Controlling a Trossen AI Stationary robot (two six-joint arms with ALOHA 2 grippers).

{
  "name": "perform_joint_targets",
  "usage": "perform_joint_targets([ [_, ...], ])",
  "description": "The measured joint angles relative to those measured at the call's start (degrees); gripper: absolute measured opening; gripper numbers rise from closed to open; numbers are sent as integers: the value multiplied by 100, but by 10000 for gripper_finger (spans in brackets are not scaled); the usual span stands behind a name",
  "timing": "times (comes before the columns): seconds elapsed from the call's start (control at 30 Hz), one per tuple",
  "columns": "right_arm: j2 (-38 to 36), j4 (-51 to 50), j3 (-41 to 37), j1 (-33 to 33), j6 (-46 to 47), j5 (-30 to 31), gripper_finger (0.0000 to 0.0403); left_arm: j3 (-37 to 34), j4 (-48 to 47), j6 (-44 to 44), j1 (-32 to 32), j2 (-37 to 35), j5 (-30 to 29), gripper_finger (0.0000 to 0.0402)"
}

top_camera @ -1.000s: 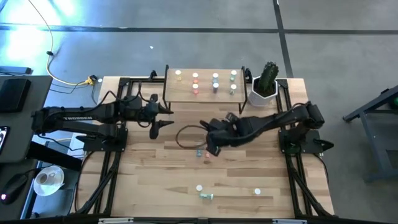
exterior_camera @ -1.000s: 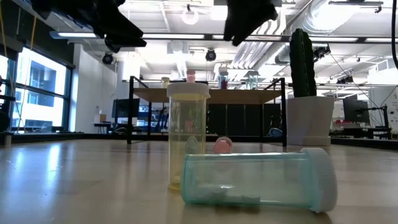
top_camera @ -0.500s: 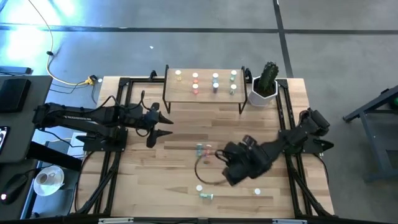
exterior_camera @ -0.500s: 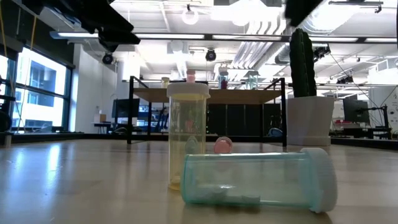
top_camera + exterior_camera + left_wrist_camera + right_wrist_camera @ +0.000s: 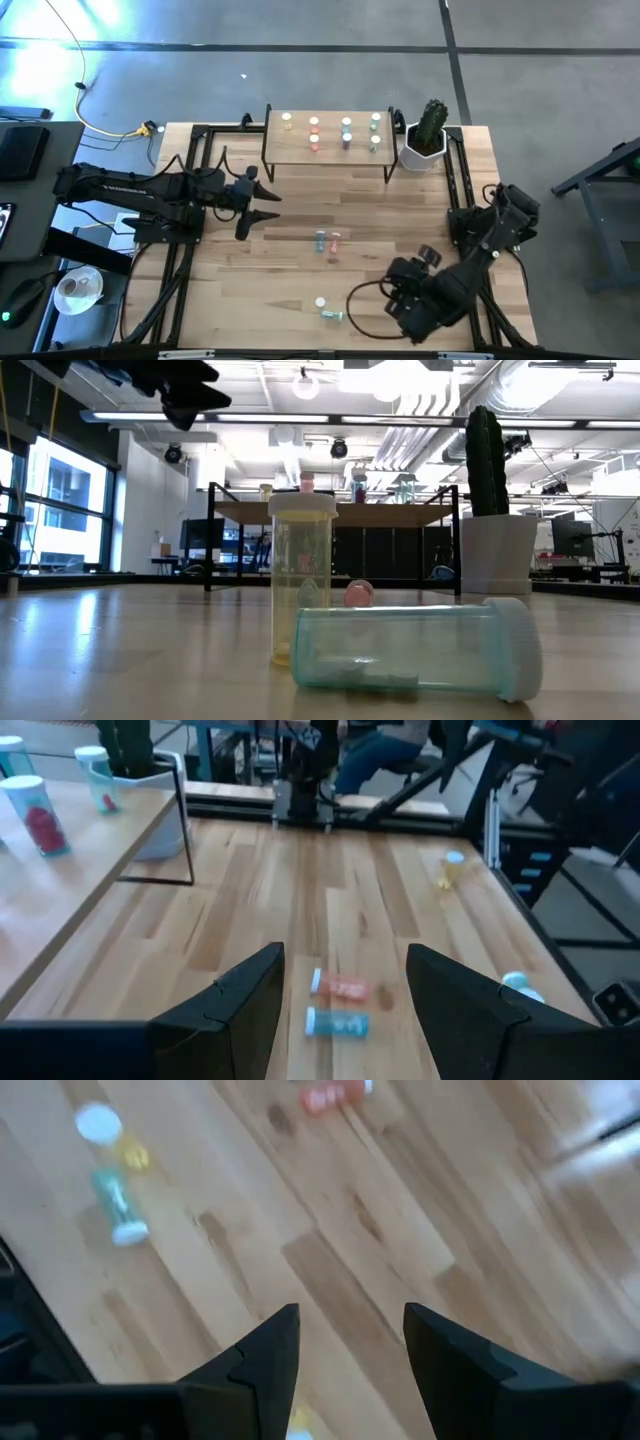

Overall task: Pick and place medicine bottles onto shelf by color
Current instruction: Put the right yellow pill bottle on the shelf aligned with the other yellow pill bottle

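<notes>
The shelf (image 5: 326,140) stands at the table's far edge on thin black legs, with several small bottles upright on its board. A blue bottle (image 5: 320,240) and a pink bottle (image 5: 334,242) lie on their sides mid-table. Near the front edge a yellow bottle (image 5: 302,575) stands upright beside a green one (image 5: 415,650) that lies on its side. My left gripper (image 5: 262,198) hangs open above the table's left half, pointing at the blue and pink pair (image 5: 340,1005). My right gripper (image 5: 402,298) hovers open over the near right part, right of the yellow (image 5: 105,1125) and green (image 5: 118,1205) bottles.
A white pot with a cactus (image 5: 428,140) stands right of the shelf. A dark cable loop (image 5: 362,310) hangs from the right arm by the green bottle. Black frame rails (image 5: 180,270) run along both table sides. Bare wood lies between the two bottle pairs.
My right gripper has swung from above the blue and pink bottles toward the table's near right corner, turning as it went, and has left the low view. My left gripper has shifted a little toward the near edge. No bottle has moved.
</notes>
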Motion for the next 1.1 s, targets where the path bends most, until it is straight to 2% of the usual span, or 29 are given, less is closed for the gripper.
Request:
perform_joint_targets([
  [0.3, -1, -291, -41, 727, 548, -199, 172, 0, 135, -335, 1, 0, -294, 200],
  [0.7, 4, -160, -1406, 1786, 2158, -611, 172, 0, 170, -668, 4, 0, -450, 200],
  [0.93, -320, 756, -2130, 2149, 2721, -637, 172, 0, 200, -668, 1, 0, -681, 200],
  [1.1, -621, 1858, -2730, 2266, 2518, -633, 172, 0, 342, -668, 3, 0, -772, 200],
])
